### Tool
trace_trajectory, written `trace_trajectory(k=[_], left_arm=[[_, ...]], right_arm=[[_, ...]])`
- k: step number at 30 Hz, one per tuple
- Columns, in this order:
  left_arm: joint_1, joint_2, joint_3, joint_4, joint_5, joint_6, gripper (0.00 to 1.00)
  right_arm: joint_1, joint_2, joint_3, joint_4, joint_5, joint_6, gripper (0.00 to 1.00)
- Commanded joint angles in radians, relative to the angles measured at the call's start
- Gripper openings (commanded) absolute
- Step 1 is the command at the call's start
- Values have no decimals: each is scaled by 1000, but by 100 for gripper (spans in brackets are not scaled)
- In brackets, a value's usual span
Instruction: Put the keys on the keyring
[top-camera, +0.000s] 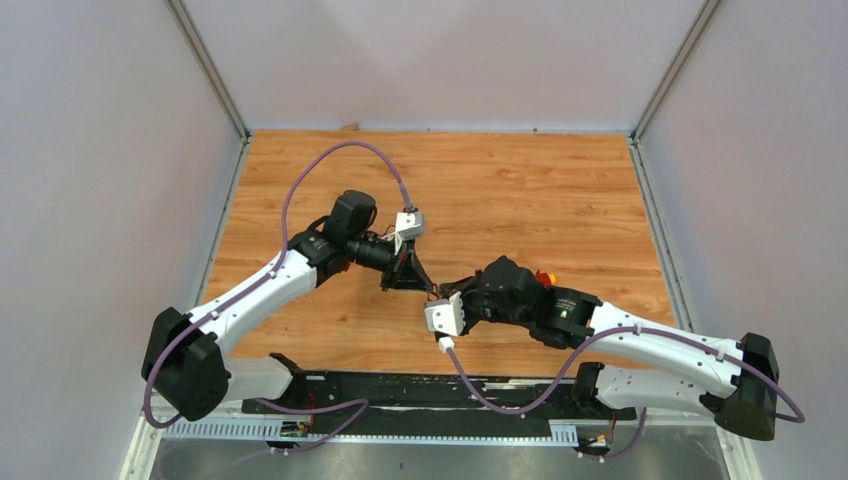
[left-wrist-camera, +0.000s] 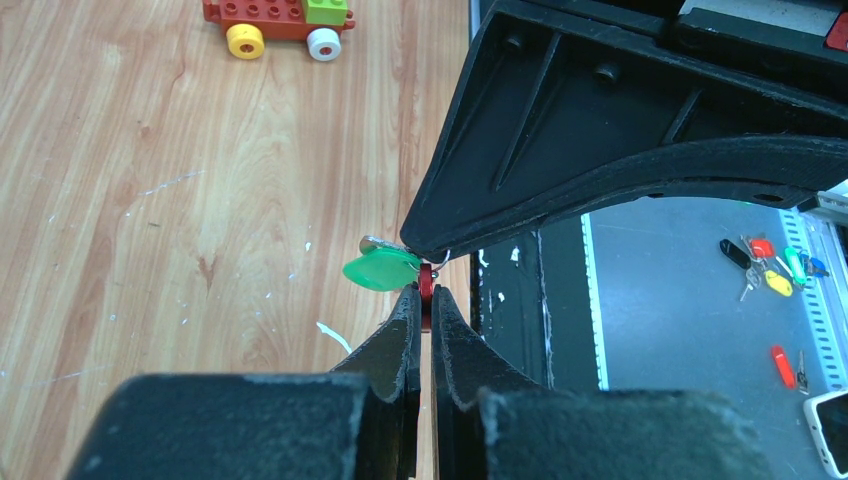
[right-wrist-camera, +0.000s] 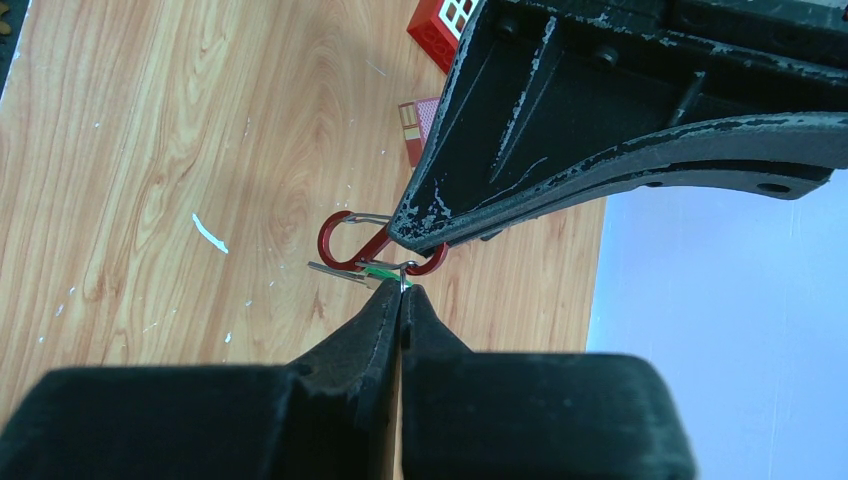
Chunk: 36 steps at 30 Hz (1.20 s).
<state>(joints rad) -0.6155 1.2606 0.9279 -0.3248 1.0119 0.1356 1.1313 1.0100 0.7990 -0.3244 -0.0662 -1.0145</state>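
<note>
Both arms meet well above the wooden table (top-camera: 560, 190), nose to nose at the keyring (right-wrist-camera: 348, 238), a small red wire loop curled like a clip; I'll place everything else from it. The left gripper (left-wrist-camera: 424, 300) is clenched on the loop, pinching it edge-on so that, I'd judge, its opening is offered to the other arm. The right gripper (right-wrist-camera: 401, 296) is clenched too, nipping the green key (left-wrist-camera: 380, 269) at its head, right against the keyring, with the thin blade sticking out sideways. Gripping each piece by its rim presumably leaves the key's eye and the loop's gate free; the threading looks not yet done, and I cannot tell whether the key's little wire eye sits on the loop.

From overhead the keyring shows small between the black fingers; only the wrist cameras show it clearly. The right wrist view gives the loop's whole curled outline, plus a red box (right-wrist-camera: 440, 22) with white squares beyond the keyring. The left wrist view reduces the loop to a red sliver but shows the green head plainly; it also shows a toy block car (left-wrist-camera: 280, 18) far beyond the keyring and a bunch of spare keys (left-wrist-camera: 765, 262) well to its side, off the table. I find the black key among those spare keys.
</note>
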Motion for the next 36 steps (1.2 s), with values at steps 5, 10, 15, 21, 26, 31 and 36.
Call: trace_trajectory(k=[5,10,15,21,26,31,36], left_arm=[[-9,-1,-4,42,34,9,0],[-11,3,-8,47,34,8,0],[-13,4,-8,48,34,7,0],[-17,7,-8,49,33,10,0],[-17,4,-8,47,30,14,0],[-17,2,-9,44,31,19,0],[-18,-3,-11,38,31,25,0]], right_arm=[[15,-11,17,78,-35,12,0],[16,-8,20,79,-35,14,0],[17,-6,22,83,-30,14,0],[26,-1,21,89,-26,13,0],[27,-7,14,95,-17,9,0],[27,-7,10,95,-9,6,0],[26,-9,6,97,0,3,0]])
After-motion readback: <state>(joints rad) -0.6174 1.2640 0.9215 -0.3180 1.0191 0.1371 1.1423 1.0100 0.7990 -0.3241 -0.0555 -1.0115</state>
